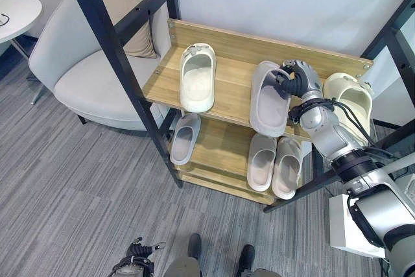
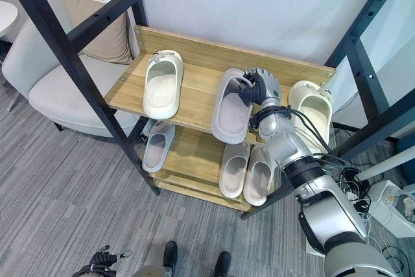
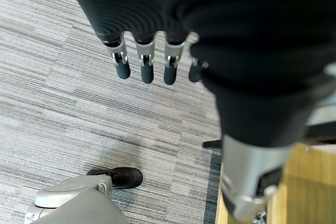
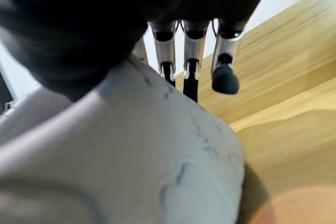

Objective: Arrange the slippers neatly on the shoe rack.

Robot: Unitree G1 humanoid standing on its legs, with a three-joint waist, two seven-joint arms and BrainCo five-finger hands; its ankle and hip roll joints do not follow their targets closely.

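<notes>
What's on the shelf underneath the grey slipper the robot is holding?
Under the grey slipper gripped by the right hand, the lower shelf holds a pale pair side by side and a single grey slipper further left. The pair's far ends are hidden beneath the top shelf.

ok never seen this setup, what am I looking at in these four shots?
A humanoid robot tidying slippers. The two wide shots come from its head camera, looking down at a wooden shoe rack. The two close shots come from cameras on each wrist. Its right hand grips a grey slipper on the top shelf, between a white slipper and a cream slipper. Three more slippers sit on the lower shelf. The left hand hangs open over the carpet.
</notes>
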